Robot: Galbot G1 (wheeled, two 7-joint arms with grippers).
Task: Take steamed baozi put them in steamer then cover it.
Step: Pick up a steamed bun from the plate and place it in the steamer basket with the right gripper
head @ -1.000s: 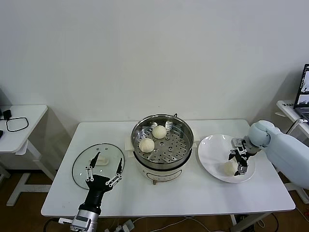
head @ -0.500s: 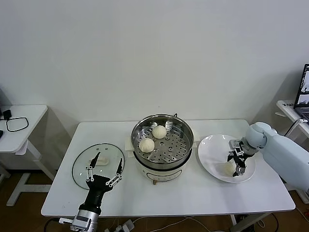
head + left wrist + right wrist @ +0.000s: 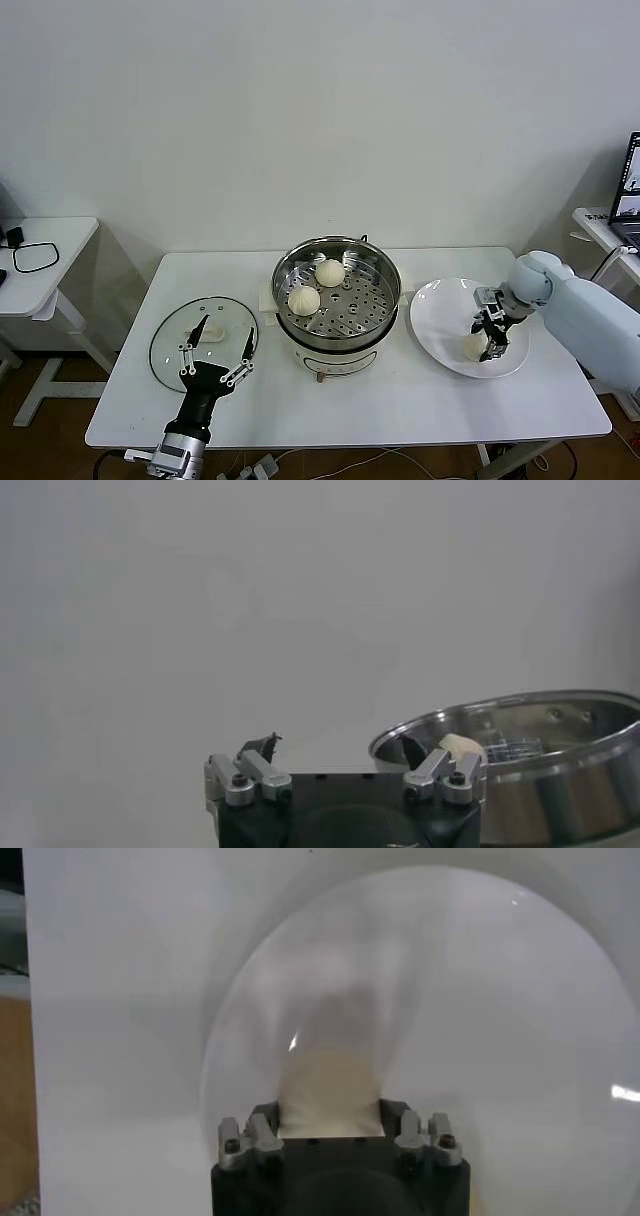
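The round shiny stainless-steel steamer [image 3: 337,292] with a perforated floor stood on its white cooker base near the middle of the white rectangular table [image 3: 400,400], slightly toward the back edge. Two small cream-white pleated baozi lay inside it: one bun [image 3: 304,299] on the left part of the floor, the other bun [image 3: 330,272] further back, and they were apart from each other.

The flat round white plate [image 3: 440,320] lay on the right part of the table, near the steamer but not touching it. The right gripper [image 3: 489,343] was lowered onto this plate, and its jaws were pinching a third cream-white baozi [image 3: 474,347] from both sides. In the right wrist view this bun [image 3: 330,1080] sat between the two fingers [image 3: 244,1138], with the plate [image 3: 520,988] under it.

The flat round glass lid [image 3: 172,345] with a cream handle [image 3: 209,332] lay on the left part of the table. The left gripper [image 3: 215,345] was high above the table, jaws spread wide, holding nothing. The left wrist view showed its fingertips [image 3: 262,746] apart and the steel wall of the steamer [image 3: 560,770] beyond them
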